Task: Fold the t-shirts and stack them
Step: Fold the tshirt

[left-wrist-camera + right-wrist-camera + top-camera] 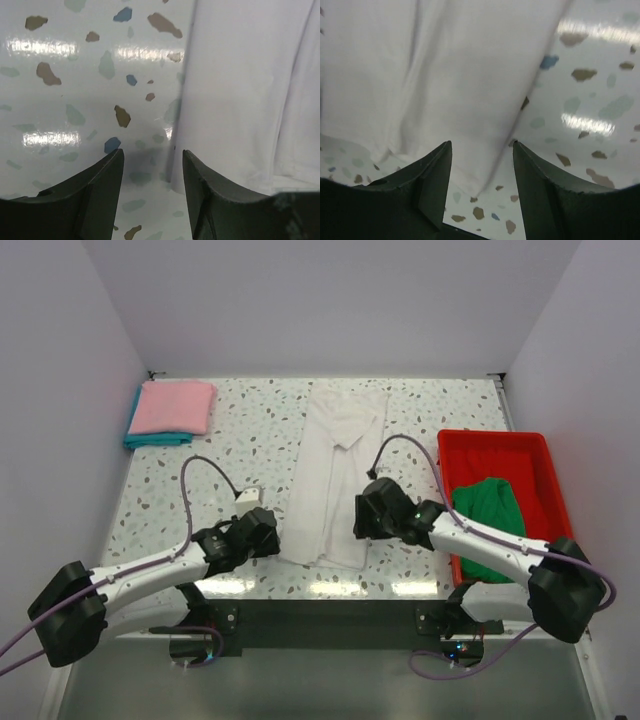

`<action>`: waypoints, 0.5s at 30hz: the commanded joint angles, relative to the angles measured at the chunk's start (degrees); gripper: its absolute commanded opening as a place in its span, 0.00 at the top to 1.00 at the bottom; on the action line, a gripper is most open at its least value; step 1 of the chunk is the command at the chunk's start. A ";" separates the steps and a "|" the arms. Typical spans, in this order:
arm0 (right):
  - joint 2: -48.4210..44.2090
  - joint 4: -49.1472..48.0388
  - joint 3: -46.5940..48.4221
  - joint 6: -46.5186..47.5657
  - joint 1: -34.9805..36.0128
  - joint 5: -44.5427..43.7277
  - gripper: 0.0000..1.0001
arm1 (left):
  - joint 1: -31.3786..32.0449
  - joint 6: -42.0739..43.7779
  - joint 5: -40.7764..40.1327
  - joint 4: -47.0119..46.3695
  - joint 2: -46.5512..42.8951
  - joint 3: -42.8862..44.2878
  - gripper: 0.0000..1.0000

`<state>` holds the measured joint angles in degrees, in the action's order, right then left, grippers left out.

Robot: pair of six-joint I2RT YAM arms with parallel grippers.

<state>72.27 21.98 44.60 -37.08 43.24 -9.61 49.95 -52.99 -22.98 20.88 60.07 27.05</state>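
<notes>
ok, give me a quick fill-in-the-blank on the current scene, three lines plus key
1. The pink t-shirt lies on top of the ____ one.
2. The red tray holds the ____ shirt.
3. The left end effector and right end effector sit at the near corners of the white t-shirt, both ____.

Missing words: teal; green; open

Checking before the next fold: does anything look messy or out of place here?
Only the green t-shirt lies crumpled in the red tray, unfolded; the pink t-shirt sits neatly folded on the teal t-shirt.
</notes>
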 commanded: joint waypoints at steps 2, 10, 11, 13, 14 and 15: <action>-5.99 -1.85 -8.64 -12.57 7.81 -5.85 0.45 | 0.23 -1.50 3.29 -7.51 -4.43 -5.94 0.45; -8.90 -2.82 -16.55 -20.92 13.88 -7.79 0.44 | 0.58 -0.45 6.55 -12.00 -4.62 -7.80 0.44; -9.25 -2.90 -17.08 -21.54 13.97 -7.97 0.44 | 0.67 -0.53 6.63 -12.18 -4.35 -8.06 0.44; -9.87 -3.95 -18.66 -23.03 14.32 -7.62 0.44 | 0.76 -0.89 6.98 -12.79 -3.22 -8.33 0.45; -9.87 -4.31 -19.02 -23.30 14.41 -7.36 0.44 | 0.85 -1.06 7.16 -13.23 -2.95 -8.68 0.46; -10.04 -4.57 -19.72 -24.08 14.50 -7.27 0.44 | 1.19 -1.32 7.42 -13.93 -2.94 -8.85 0.46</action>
<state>63.48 20.93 26.44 -56.47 57.17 -14.41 50.48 -53.43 -16.56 11.20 56.58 19.14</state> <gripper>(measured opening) 0.556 0.546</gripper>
